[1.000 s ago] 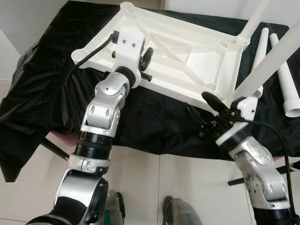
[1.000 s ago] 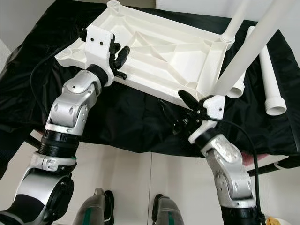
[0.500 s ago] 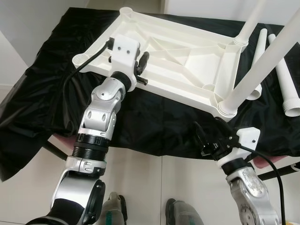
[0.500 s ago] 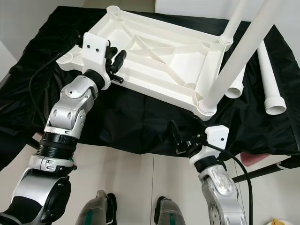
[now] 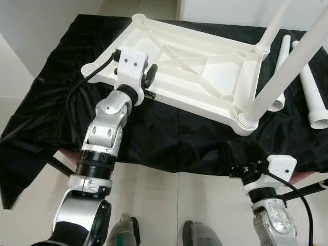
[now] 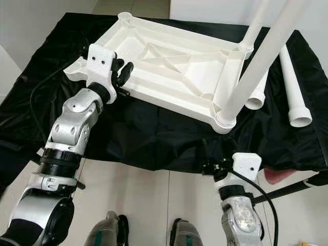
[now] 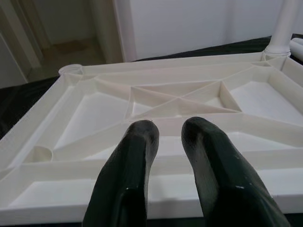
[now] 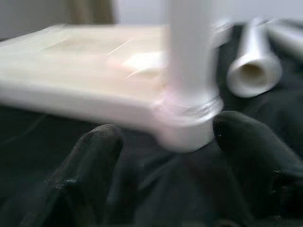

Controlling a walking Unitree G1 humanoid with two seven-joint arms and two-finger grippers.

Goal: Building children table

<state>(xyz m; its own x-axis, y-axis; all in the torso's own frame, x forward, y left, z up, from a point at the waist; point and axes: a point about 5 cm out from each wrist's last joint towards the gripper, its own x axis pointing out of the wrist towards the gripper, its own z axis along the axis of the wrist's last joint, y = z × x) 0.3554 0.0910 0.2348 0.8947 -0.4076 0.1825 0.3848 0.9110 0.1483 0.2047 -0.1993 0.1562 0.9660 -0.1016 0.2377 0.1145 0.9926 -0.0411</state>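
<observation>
The white plastic tabletop (image 5: 205, 66) lies upside down on a black cloth (image 5: 169, 138). One white leg (image 5: 287, 66) stands in its near right corner socket and another leg (image 5: 274, 23) in the far right one. Two loose legs (image 6: 293, 87) lie on the cloth to the right. My left gripper (image 5: 148, 77) hovers at the near left rim; in the left wrist view (image 7: 170, 127) its fingers are a narrow gap apart with nothing between them. My right gripper (image 6: 211, 163) is low at the cloth's front edge, open, short of the near right corner socket (image 8: 189, 118).
The cloth-covered surface ends just before my body, with tiled floor (image 5: 154, 205) and my feet below. A dark rod (image 5: 307, 188) sticks out under the cloth at the right. White walls stand behind and to the left.
My right gripper has drawn back and down from the near right leg socket to the cloth's front edge, staying open. The left gripper stays at the rim. The camera has shifted slightly.
</observation>
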